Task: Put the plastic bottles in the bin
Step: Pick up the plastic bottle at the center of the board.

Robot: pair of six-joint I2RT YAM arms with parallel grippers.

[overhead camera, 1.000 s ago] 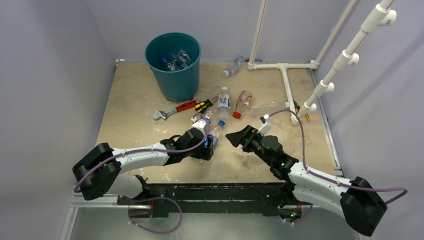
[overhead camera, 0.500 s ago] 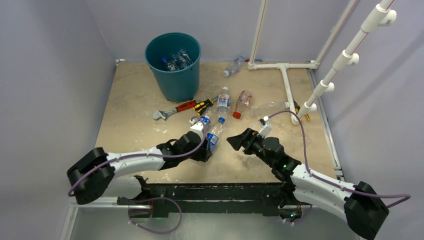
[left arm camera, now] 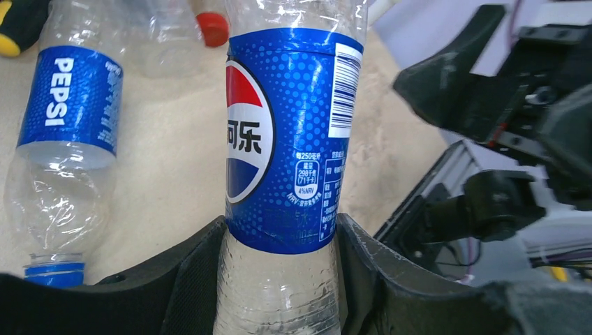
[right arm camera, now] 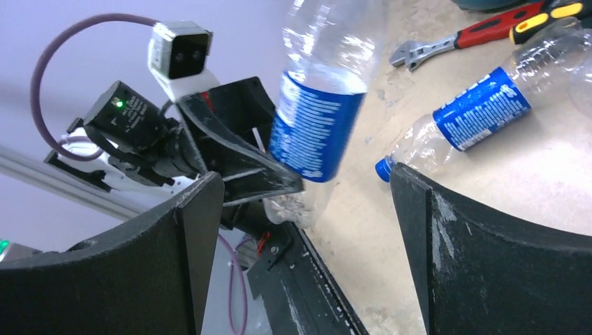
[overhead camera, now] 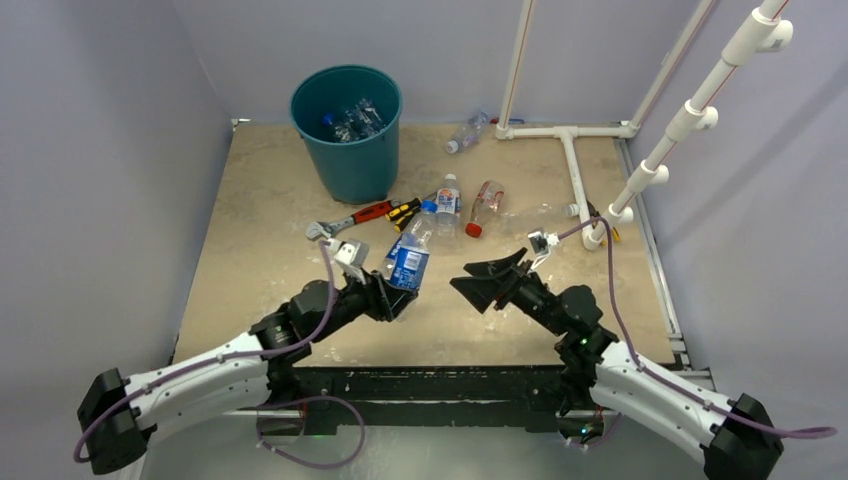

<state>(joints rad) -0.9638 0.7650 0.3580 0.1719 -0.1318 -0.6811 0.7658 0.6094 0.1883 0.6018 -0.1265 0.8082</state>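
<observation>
The plastic bottle [overhead camera: 407, 262] with the blue label is in my left gripper [overhead camera: 390, 295]. Its fingers [left arm camera: 192, 279] are closed partway on the clear part next to the label, one on each side. The bottle is held up off the table [overhead camera: 260, 220], tilted, with its free end leaning toward the far side. My right gripper [overhead camera: 490, 280] stands just beside it and faces it, jaws spread wide with nothing in them. A second blue-labelled bottle [overhead camera: 447, 200] lies on the table beyond the held one, with a red-capped bottle [overhead camera: 485, 207] just to its right. A clear bottle [overhead camera: 468, 132] lies farther back, near the white pipe frame [overhead camera: 570, 150]. The bin [overhead camera: 350, 165] stands at the far left of the table, well apart from my left gripper, with several crushed bottles [overhead camera: 352, 120] inside it. A red-handled wrench [overhead camera: 350, 220] and a yellow-and-black screwdriver [overhead camera: 405, 210] lie between the bin and the held bottle.
</observation>
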